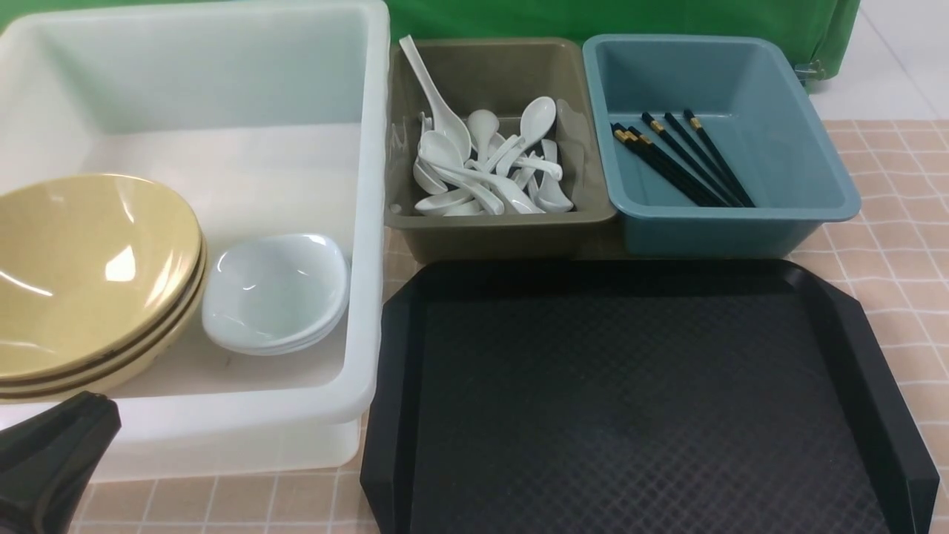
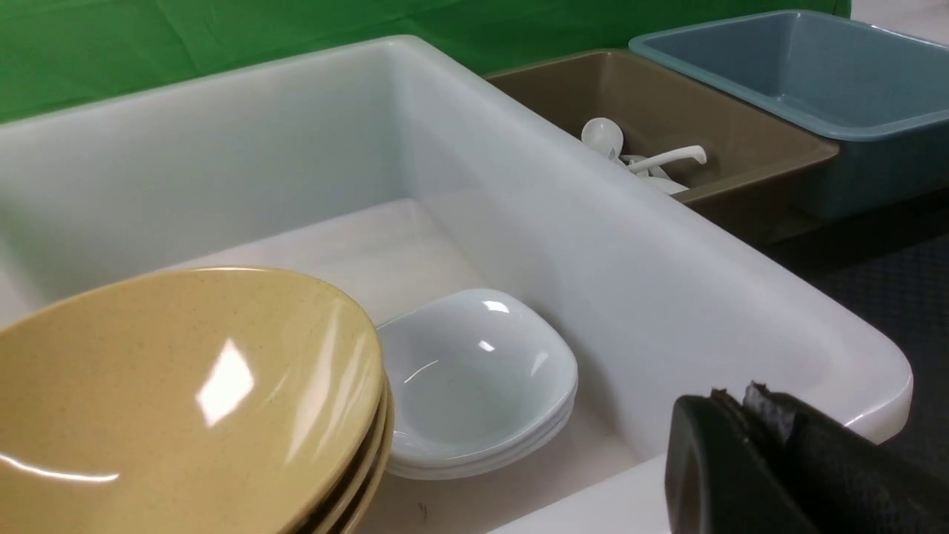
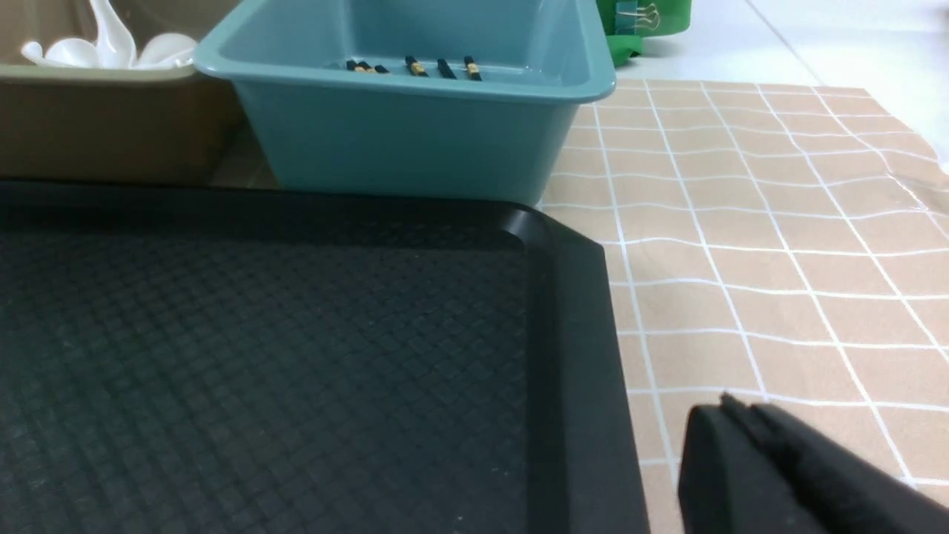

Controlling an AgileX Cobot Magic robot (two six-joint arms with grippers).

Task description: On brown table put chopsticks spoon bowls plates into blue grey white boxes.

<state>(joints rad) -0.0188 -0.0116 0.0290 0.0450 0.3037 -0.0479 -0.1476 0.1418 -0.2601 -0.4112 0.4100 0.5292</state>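
Observation:
The white tub (image 1: 371, 222) holds stacked tan-yellow bowls (image 1: 81, 274) and stacked white plates (image 1: 278, 293); both also show in the left wrist view, bowls (image 2: 185, 400) and plates (image 2: 474, 378). The olive-grey bin (image 1: 504, 222) holds several white spoons (image 1: 489, 167). The teal-blue bin (image 1: 734, 222) holds black chopsticks (image 1: 682, 159). My left gripper (image 1: 81, 404) is shut and empty, at the tub's near rim (image 2: 734, 397). My right gripper (image 3: 730, 408) is nearly shut over the brown table (image 3: 778, 245), beside the tray; it is out of the front view.
A black textured tray (image 1: 637, 400) with cut corners lies in front of the grey and blue bins, with nothing on it. A green cloth (image 1: 608, 18) hangs behind the bins. The tiled table (image 1: 897, 245) shows to the right of the tray.

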